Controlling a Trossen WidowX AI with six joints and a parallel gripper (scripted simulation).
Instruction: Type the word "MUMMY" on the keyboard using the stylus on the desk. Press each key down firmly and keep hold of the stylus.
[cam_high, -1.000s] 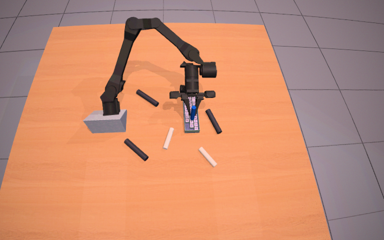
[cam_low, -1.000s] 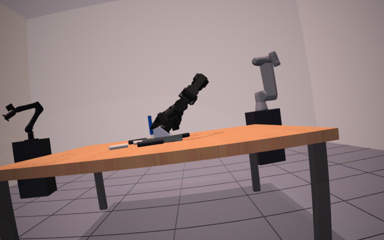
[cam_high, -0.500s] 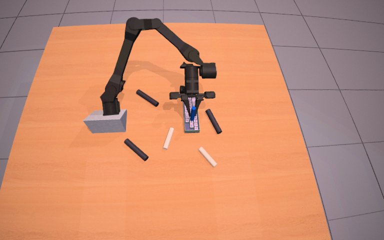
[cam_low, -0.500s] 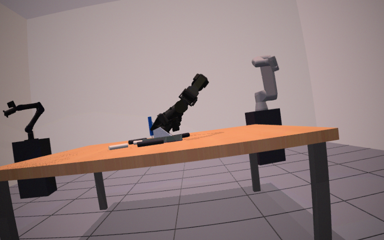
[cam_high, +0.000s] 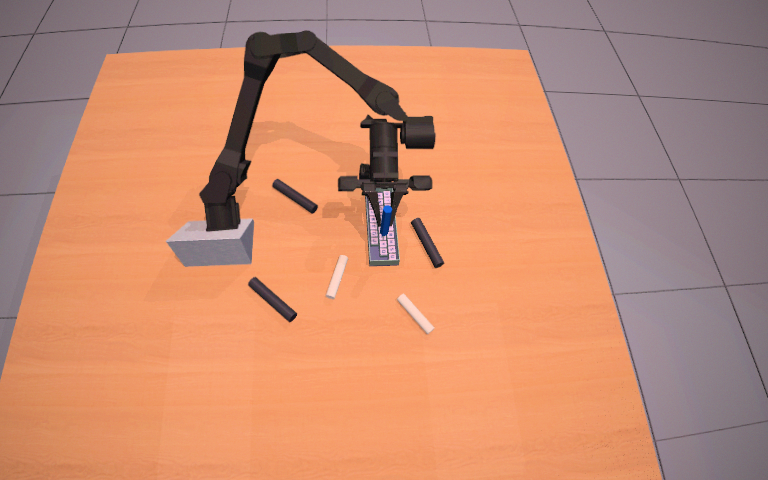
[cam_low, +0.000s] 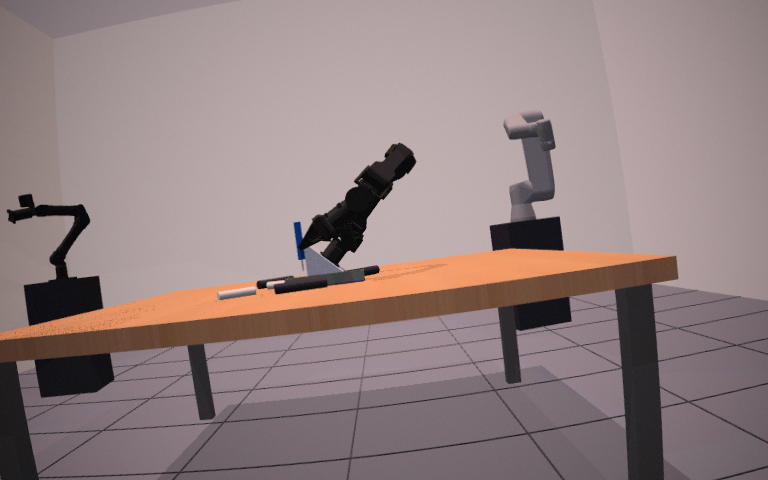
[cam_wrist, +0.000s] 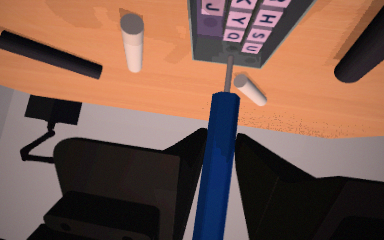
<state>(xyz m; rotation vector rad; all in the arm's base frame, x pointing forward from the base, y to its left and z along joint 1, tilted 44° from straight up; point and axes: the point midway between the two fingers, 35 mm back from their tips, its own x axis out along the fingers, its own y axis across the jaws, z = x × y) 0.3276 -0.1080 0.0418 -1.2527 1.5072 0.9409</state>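
The blue stylus (cam_high: 386, 217) (cam_low: 297, 237) (cam_wrist: 218, 160) is held nearly upright, its thin grey tip pointing down. My gripper (cam_high: 385, 224) (cam_low: 301, 246) (cam_wrist: 220, 137) is shut on its blue body. The keyboard (cam_high: 384, 262) (cam_low: 346, 276) (cam_wrist: 214, 53) lies below, with rows of pink letter keys. In the exterior view the tip shows a little above keyboard height, apart from it. In the wrist view the tip overlaps the keyboard's dark end strip, just past the last key of the middle row. Letters J, K, Y, H, S and U are legible there; I cannot make out an M.
Dark cylinders (cam_high: 294, 195) (cam_high: 427, 242) (cam_high: 272, 298) and white cylinders (cam_high: 336, 276) (cam_high: 415, 313) lie around the keyboard on the wooden table (cam_high: 339, 396) (cam_low: 424, 298). One dark cylinder is close on its right. The arm stands on a grey block (cam_high: 218, 249) to the left.
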